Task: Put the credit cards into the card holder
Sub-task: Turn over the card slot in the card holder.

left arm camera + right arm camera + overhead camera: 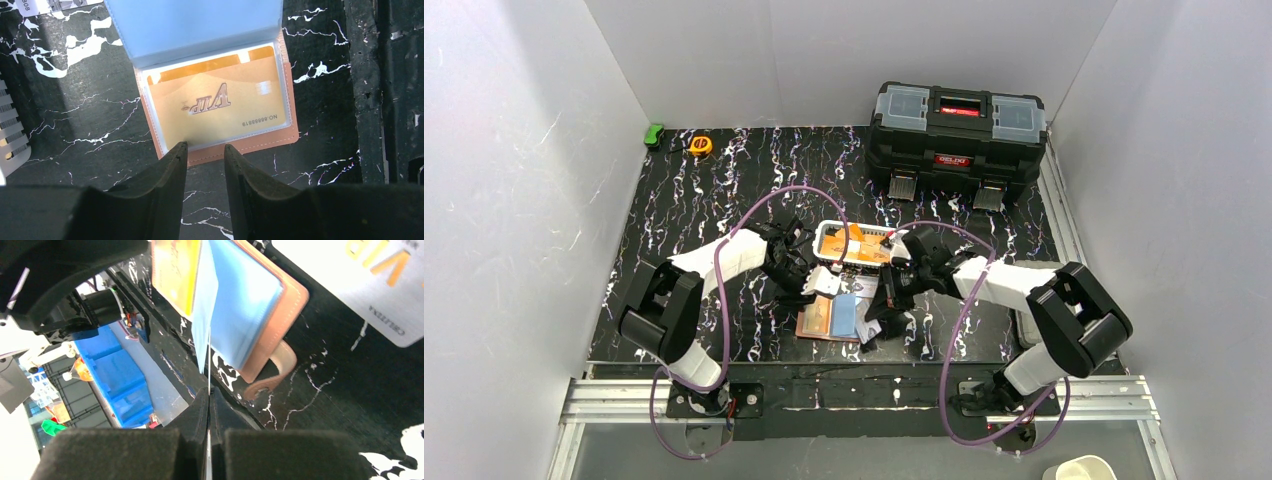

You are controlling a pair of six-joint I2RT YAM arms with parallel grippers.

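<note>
The card holder (260, 142) lies open on the table (75, 130), an orange card (215, 107) in its clear sleeve, just beyond the parted left gripper (205, 148); the right gripper (209, 391) pinches one thin upright card.

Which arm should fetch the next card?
Left. The left gripper is open and empty by the card holder; the right gripper is shut on a silver card, holding it up.
</note>
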